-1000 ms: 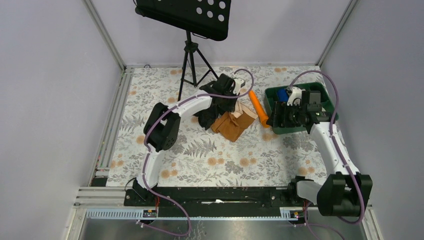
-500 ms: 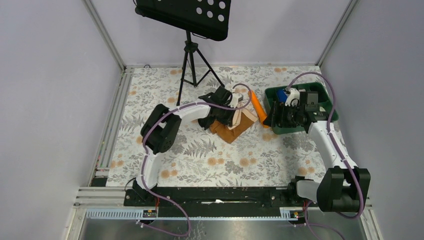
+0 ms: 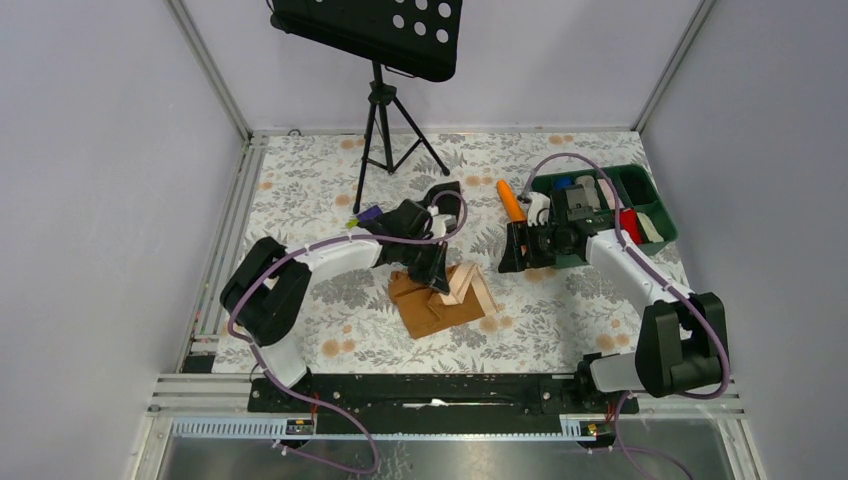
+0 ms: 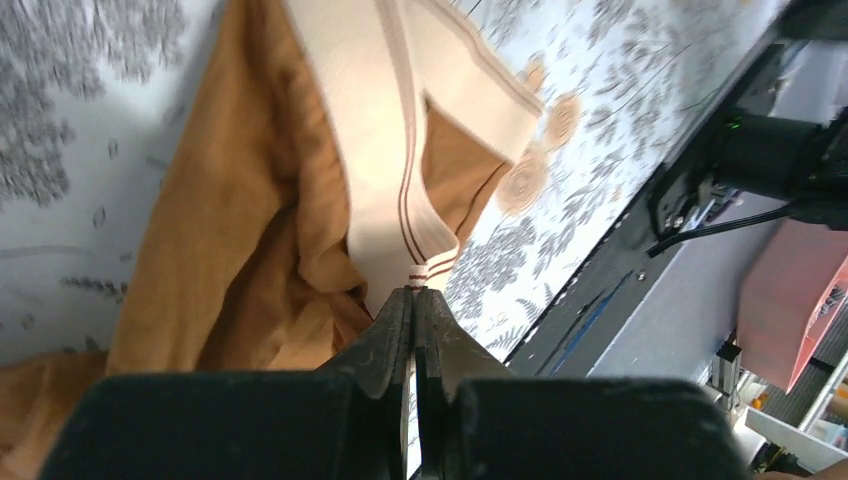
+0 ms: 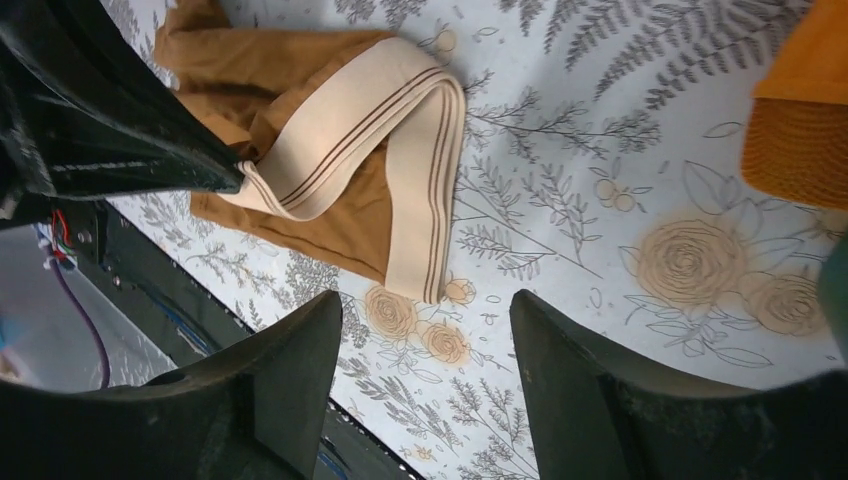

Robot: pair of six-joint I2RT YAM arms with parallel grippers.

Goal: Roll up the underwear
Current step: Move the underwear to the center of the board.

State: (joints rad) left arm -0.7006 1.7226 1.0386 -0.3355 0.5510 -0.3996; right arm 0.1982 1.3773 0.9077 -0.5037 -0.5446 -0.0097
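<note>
Top external view: on the table (image 3: 560, 320) the underwear (image 3: 435, 310) lies crumpled just under your left gripper (image 3: 438, 282), which is clamped on its waistband (image 4: 380, 150). Your right gripper (image 3: 512, 255), jaws apart and empty, has it just ahead. You seem to be laying it out; next, spread it flat before rolling.

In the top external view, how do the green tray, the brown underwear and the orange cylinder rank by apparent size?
Largest to smallest:
1. green tray
2. underwear, somewhat smaller
3. orange cylinder, clearly smallest
</note>
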